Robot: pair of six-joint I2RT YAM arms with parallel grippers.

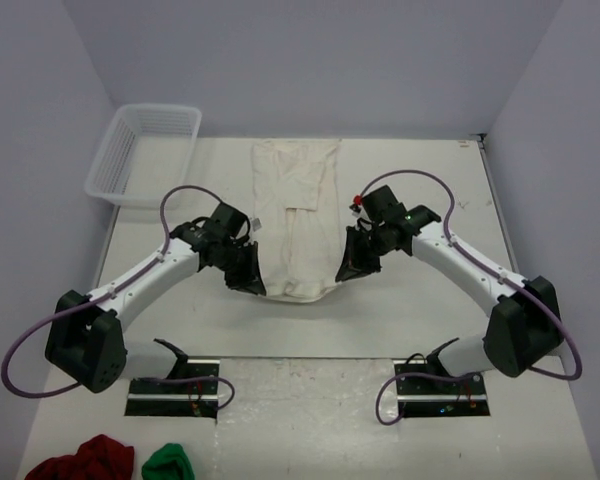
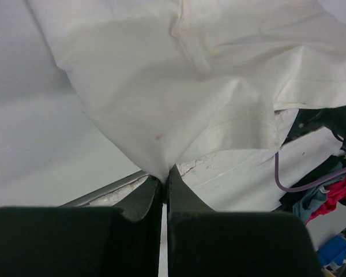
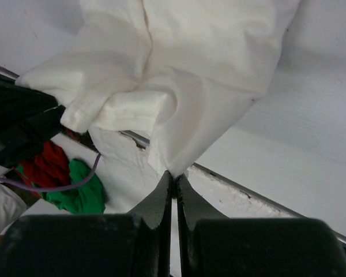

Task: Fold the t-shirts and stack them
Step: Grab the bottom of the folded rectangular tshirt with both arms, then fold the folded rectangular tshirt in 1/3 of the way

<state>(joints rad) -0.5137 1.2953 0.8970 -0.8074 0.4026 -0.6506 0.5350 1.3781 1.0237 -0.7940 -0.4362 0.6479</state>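
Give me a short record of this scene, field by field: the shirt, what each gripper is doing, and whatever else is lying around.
t-shirt: one off-white shirt in view, mid-table, sides folded in to a long strip
left gripper: shut on the t-shirt's near left corner
right gripper: shut on its near right corner
basket: white mesh, far left, apart from the shirt
dark red bundle: near left edge
green bundle: just right of the red one
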